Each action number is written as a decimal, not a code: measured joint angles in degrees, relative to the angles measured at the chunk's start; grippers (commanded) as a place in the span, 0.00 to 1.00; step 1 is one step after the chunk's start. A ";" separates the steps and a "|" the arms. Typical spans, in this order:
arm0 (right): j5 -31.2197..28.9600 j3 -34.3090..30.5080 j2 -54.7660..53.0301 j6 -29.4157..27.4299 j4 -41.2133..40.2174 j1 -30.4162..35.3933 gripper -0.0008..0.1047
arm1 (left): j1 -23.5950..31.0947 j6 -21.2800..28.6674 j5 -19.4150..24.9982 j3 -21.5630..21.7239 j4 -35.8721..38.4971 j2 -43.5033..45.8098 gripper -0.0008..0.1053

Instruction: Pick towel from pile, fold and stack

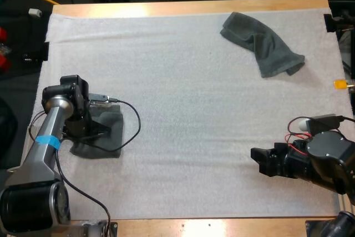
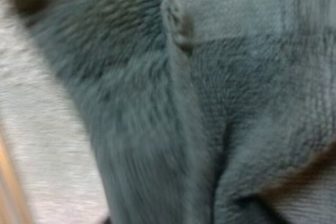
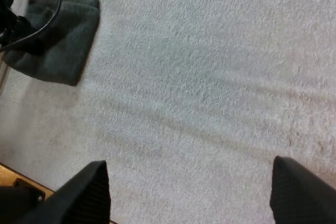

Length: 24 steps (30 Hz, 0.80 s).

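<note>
A folded dark grey-green towel (image 1: 105,137) lies on the white mat near its left edge. My left gripper (image 1: 99,129) is down on top of it, and the left wrist view looks closely at the towel's cloth (image 2: 220,103), with a hemmed corner and a fold. A crumpled towel (image 1: 260,43) of the same colour lies at the mat's far right. My right gripper (image 1: 258,162) hovers over bare mat near the front right. It is open, its fingers (image 3: 89,192) wide apart with nothing between them. The right wrist view also takes in the folded towel (image 3: 58,35).
The white mat (image 1: 188,109) covers most of the wooden table (image 1: 194,7). A wide stretch of bare mat lies between the two towels. The table's front edge (image 1: 222,226) runs close below both arms.
</note>
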<state>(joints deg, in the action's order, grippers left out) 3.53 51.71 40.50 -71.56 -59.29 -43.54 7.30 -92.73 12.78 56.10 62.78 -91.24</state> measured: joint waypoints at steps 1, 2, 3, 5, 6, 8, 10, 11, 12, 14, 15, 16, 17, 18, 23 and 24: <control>0.00 0.00 0.00 0.00 0.00 0.00 0.60 | 0.00 -0.13 0.94 0.62 0.23 0.09 0.68; 0.00 0.00 0.00 0.00 0.00 0.00 0.60 | 0.00 -0.24 1.87 1.27 0.40 0.27 0.64; 0.00 0.00 0.00 0.00 0.00 0.00 0.60 | 0.00 -0.23 2.76 1.82 0.42 0.57 0.63; 0.00 0.00 0.00 0.00 0.00 0.00 0.60 | 0.00 -0.23 3.45 2.97 0.47 1.77 0.59; 0.00 0.00 0.00 0.00 0.00 0.00 0.60 | 0.00 -0.23 3.48 3.53 0.68 2.75 0.59; 0.00 0.00 0.00 0.00 0.00 0.00 0.60 | 0.00 -0.34 3.50 4.34 1.00 4.81 0.59; 0.00 0.00 0.00 0.00 0.00 0.00 0.60 | 0.00 -0.57 1.57 4.63 1.15 7.28 0.59; 0.00 0.00 0.00 0.00 0.00 0.00 0.60 | 0.00 -0.57 -0.54 4.62 1.15 8.35 0.59; 0.00 0.00 0.00 0.00 0.00 0.00 0.60 | 0.00 -0.63 -3.20 4.62 1.15 9.11 0.59; 0.00 0.00 0.00 0.00 0.00 0.00 0.60 | 0.00 -0.72 -8.61 4.62 1.15 10.09 0.59; 0.00 0.00 0.00 0.00 0.00 0.00 0.60 | 0.00 -0.71 -11.89 4.62 1.15 10.16 0.59; 0.00 0.00 0.00 0.00 0.00 0.00 0.60 | 0.00 -0.71 -14.95 4.59 1.15 10.15 0.59; 0.00 0.00 0.00 0.00 0.00 0.00 0.60 | 0.00 -0.71 -17.55 4.49 1.15 10.15 0.59; 0.00 0.00 0.00 0.00 0.00 0.00 0.60 | 0.00 -0.71 -19.16 4.24 0.80 10.15 0.59; 0.00 0.00 0.00 0.00 0.00 0.00 0.60 | 0.00 -0.87 -21.33 1.68 -2.03 10.15 0.59; 0.00 0.00 0.00 0.00 0.00 0.00 0.60 | 0.00 -1.26 -21.19 0.80 -3.04 10.15 0.59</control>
<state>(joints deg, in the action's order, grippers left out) 3.53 51.71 40.50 -71.56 -59.29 -43.54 7.30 -93.98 -8.41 56.89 59.74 -81.09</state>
